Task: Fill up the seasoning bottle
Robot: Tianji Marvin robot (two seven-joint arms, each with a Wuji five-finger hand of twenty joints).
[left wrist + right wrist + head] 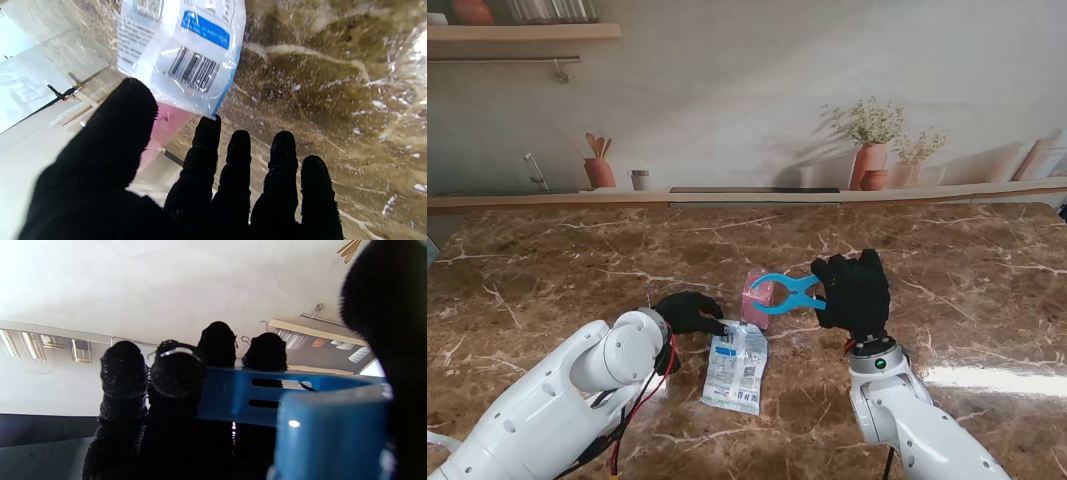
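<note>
Counting what's on or above the brown marbled counter (547,260): one seasoning packet (736,367), one pink container (757,293) and one blue clip (789,293), plus two black-gloved hands. The packet is a flat, crinkly plastic pouch, white with blue print and a barcode, laid on the counter roughly in the middle, nearer to me than the pink container. The pink container is a small boxy thing, and whether it is the seasoning bottle can't really be told. The clip is smooth blue plastic with curved, claw-shaped jaws pointing left toward the pink container, which they only overlap in the stand view.

The left hand (686,312) is laid low by the packet's far corner, fingers (206,133) spread apart and nothing gripped; in the left wrist view one fingertip is seen right at the pouch's edge. The right hand (855,292) is closed around the clip's handles, with the fingers curled over the blue plastic in the right wrist view.

Behind the counter a wall backdrop is seen, printed with shelves, potted plants and utensils.
</note>
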